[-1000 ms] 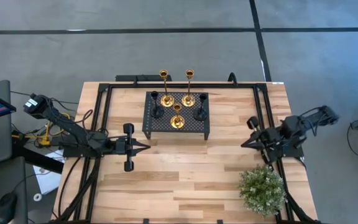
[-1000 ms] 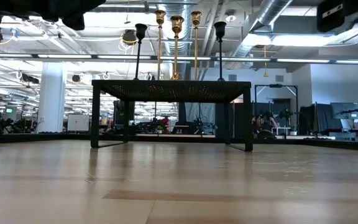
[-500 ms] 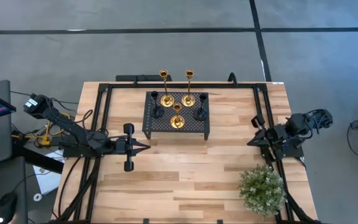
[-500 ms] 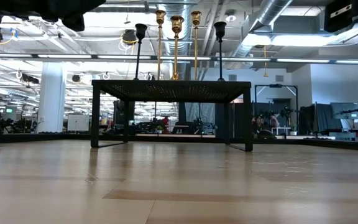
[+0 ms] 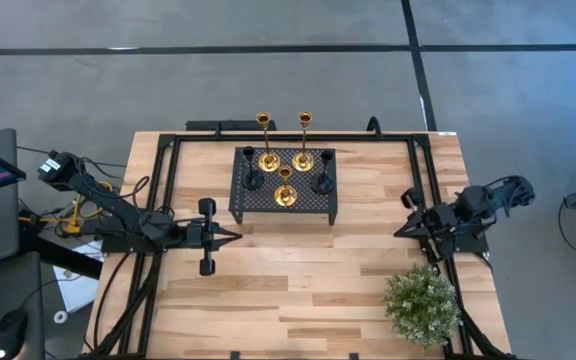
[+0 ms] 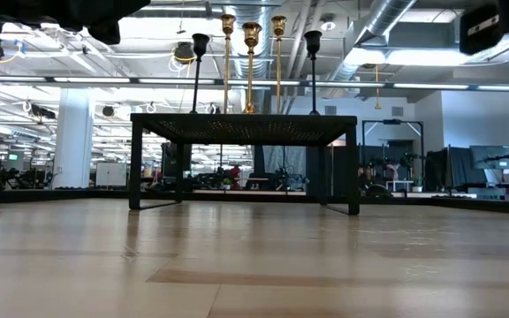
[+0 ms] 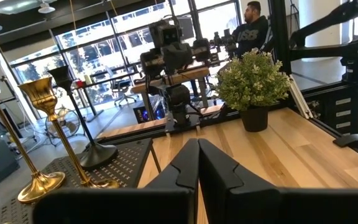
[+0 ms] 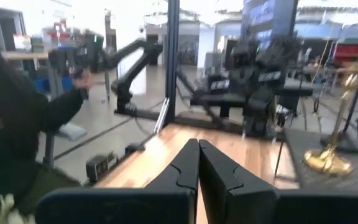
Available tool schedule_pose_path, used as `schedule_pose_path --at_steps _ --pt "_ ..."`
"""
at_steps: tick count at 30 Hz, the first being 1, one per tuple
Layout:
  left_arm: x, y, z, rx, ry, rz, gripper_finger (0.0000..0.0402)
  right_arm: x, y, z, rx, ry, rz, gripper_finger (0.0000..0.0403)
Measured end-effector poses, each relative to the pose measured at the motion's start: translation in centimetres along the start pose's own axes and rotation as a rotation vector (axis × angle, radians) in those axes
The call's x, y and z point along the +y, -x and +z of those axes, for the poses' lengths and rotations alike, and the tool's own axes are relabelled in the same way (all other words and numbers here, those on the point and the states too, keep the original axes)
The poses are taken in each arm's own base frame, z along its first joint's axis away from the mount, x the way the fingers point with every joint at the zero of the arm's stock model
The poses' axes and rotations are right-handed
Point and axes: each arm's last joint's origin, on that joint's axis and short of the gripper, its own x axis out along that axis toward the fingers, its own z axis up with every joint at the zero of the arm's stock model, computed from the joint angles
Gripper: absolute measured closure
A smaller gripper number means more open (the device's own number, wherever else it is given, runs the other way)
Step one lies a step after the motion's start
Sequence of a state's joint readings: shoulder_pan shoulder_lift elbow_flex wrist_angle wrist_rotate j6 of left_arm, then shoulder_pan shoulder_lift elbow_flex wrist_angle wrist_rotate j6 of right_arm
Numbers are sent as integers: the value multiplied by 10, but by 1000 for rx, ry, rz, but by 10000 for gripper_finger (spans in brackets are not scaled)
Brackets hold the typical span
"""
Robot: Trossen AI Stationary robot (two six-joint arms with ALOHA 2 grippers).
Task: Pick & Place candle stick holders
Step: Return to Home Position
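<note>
Left gripper (image 5: 234,236) is mine, parked over the table (image 5: 298,285) on its left side, near a corner of the black stand (image 5: 264,203). Fingers pressed together, nothing held. My right gripper (image 5: 399,232) is over the right side, near the plant (image 5: 423,305), fingers pressed together too, empty.

All five holders stand upright on the stand. The tall gold candle holders (image 5: 268,160) (image 5: 303,160) are on the side away from the plant. The short gold candle holder (image 5: 285,196) is in the middle on the nearer side. The black candle holders (image 5: 251,181) (image 5: 321,184) flank it, left and right.
</note>
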State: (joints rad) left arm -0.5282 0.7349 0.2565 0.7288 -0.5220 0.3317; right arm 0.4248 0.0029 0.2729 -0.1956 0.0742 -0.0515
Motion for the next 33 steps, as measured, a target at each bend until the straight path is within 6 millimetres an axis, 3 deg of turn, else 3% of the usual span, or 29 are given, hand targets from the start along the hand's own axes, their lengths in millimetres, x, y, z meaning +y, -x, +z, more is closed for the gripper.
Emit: schedule_pose_path --at_steps 7,16,21,33 --pt "0 0 0 0 0 0 396 4 -13 -39 43 -5 33 403" --pt "0 0 0 0 18 0 396 7 -17 -51 19 -43 102 403" --pt "0 0 0 3 21 0 395 8 -20 -68 45 -45 103 403" --pt "1 -2 -1 -28 5 -108 397 8 -20 -65 18 -45 102 403"
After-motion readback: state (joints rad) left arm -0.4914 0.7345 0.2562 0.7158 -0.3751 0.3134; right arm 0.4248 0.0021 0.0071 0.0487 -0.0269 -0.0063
